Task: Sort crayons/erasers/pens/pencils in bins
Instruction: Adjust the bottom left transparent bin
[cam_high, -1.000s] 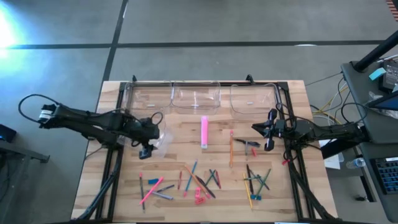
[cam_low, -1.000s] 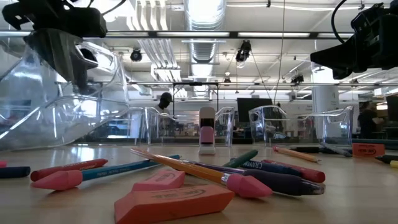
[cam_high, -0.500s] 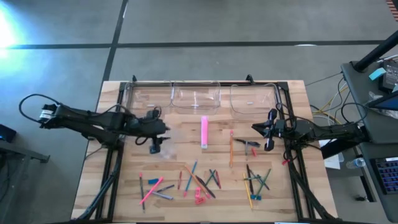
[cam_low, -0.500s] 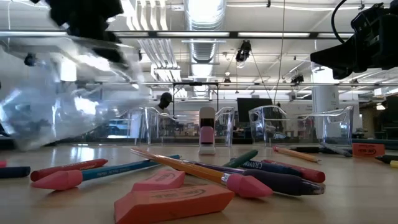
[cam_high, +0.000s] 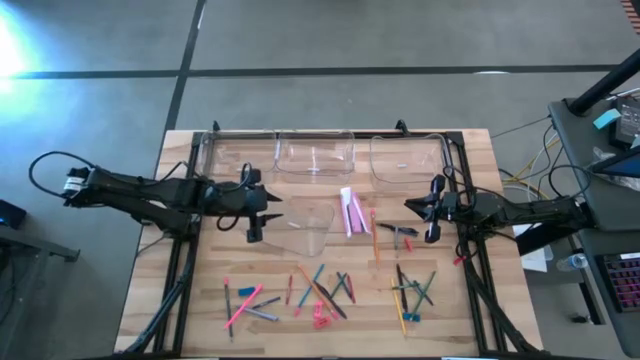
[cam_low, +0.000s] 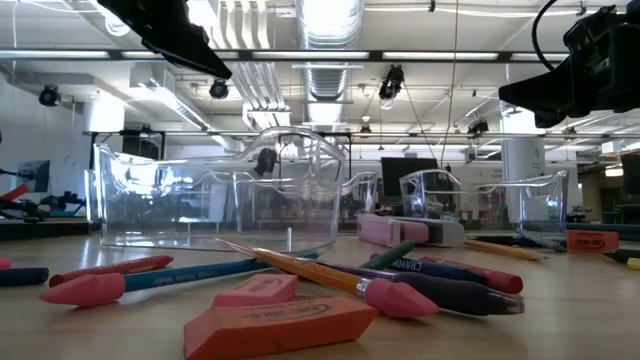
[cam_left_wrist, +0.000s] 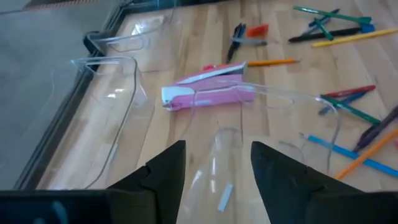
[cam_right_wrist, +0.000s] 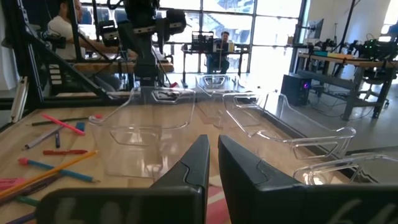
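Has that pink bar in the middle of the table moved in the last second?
Yes. The pink bar has shifted right and tilted, now closer to the orange pencil, pushed by the clear bin.

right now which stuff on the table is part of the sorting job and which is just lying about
Part of the job:
- clear bin on the mid table, near the left gripper
- three bins along the far edge
- erasers
- scattered pens and pencils

Just lying about:
- pink stapler beside the clear bin
- cables off the table's right edge

We're in a big open workshop: grey concrete floor (cam_high: 400, 40) around the wooden table (cam_high: 200, 310), exposed ducts (cam_low: 330, 25) overhead, tall bright windows (cam_right_wrist: 273, 34), desks (cam_right_wrist: 348, 65) and a couple of people (cam_right_wrist: 62, 28) sitting at the back.
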